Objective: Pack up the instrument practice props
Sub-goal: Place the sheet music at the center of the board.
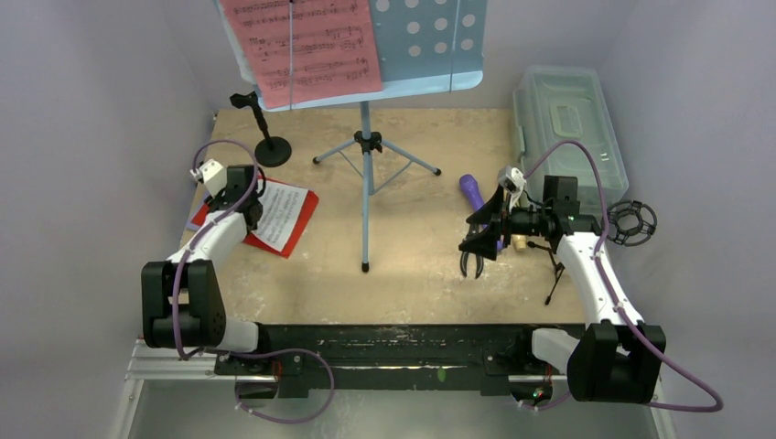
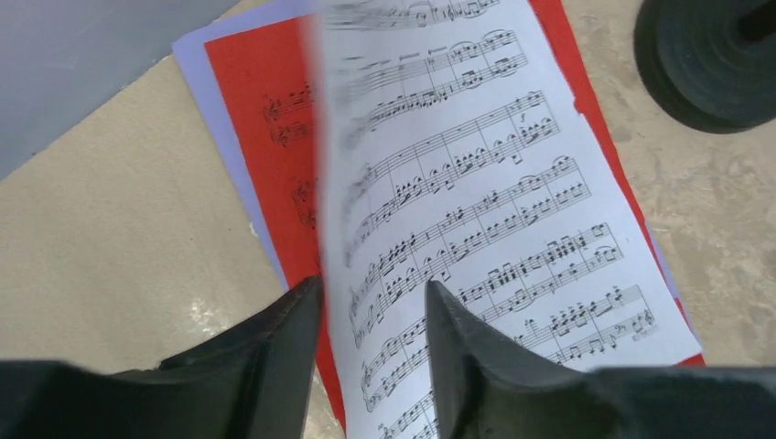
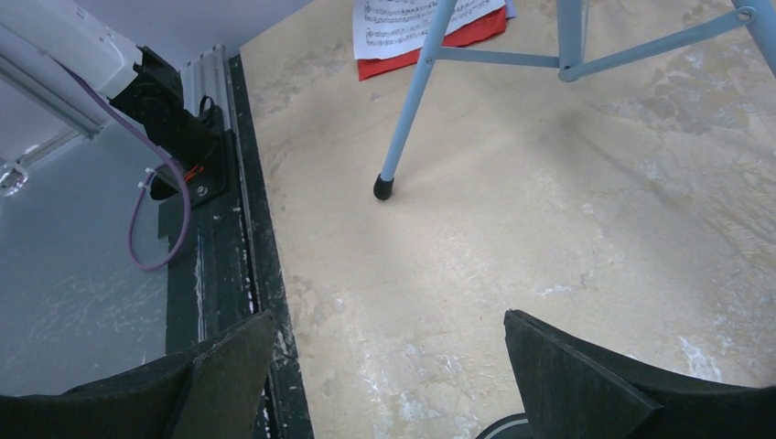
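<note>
The left gripper [image 2: 371,291] hangs low over the sheet music at the left side of the tabletop [image 1: 430,265]. Its jaws stand a little apart, and the left edge of the white sheet-music page [image 2: 494,210] runs into the gap between them. That edge is blurred in the left wrist view, and neither finger is seen pressing on it. The white page lies on a red page [image 2: 261,137], with a pale lilac sheet [image 2: 197,55] showing beneath both. Just beyond them stands the black round-base pole [image 1: 272,149], upright, with a clip at its top.

The right gripper [image 1: 471,265] hovers over a pair of pliers right of centre, its jaws spread wide with nothing between them. The purple microphone [image 1: 471,192] lies flat just behind it. A cream microphone [image 1: 520,243] shows only as a small pale end under the right wrist. Beside it, by the right forearm, are the thin legs of the black mic tripod [image 1: 556,274].

At the middle rear the light-blue music stand [image 1: 365,183] stands upright on its tripod legs. One black-tipped leg reaches toward the near edge. A red sheet [image 1: 307,46] rests on its perforated desk [image 1: 430,41]. The translucent grey-green box [image 1: 567,128] sits with its lid on at the right rear, apart from both grippers.
</note>
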{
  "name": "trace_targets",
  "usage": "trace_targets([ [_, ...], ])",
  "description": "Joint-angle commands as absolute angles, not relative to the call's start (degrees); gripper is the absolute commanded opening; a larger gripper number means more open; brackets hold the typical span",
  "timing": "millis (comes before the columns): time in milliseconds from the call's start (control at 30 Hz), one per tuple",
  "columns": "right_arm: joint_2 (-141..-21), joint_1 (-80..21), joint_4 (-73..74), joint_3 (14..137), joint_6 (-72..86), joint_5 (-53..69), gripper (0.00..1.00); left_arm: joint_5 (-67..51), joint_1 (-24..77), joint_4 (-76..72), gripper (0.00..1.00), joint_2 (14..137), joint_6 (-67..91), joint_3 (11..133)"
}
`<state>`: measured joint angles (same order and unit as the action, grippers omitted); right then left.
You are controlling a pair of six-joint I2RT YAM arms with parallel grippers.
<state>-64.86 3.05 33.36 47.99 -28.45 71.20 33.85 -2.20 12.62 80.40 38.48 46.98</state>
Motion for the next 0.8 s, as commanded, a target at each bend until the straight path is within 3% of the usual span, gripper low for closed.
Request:
trace_targets([
  [0, -64.2, 3.0, 34.0, 50.6, -30.0, 71.2, 0.99, 38.8, -2.9, 18.2, 0.56, 81.4, 44.9, 51.0],
  [67, -64.2, 3.0, 34.0, 50.6, -30.0, 71.2, 0.99, 40.2, -2.9, 20.6, 0.67, 81.4, 46.0, 52.3],
  [167, -64.3, 3.0, 34.0, 50.6, -30.1, 71.1, 0.99, 40.5, -2.9, 24.6, 0.74, 80.1, 46.1, 54.8],
  [633, -64.2, 2.9, 34.1, 50.6, -30.3, 71.1, 0.99, 21.2, -2.9, 21.5, 0.78, 49.3, 26.9, 56.2],
  [767, -64.2, 3.0, 34.1, 50.5, -30.5, 71.0, 0.99, 13.2, -2.9, 23.4, 0.79, 46.8, 22.6, 60.9],
])
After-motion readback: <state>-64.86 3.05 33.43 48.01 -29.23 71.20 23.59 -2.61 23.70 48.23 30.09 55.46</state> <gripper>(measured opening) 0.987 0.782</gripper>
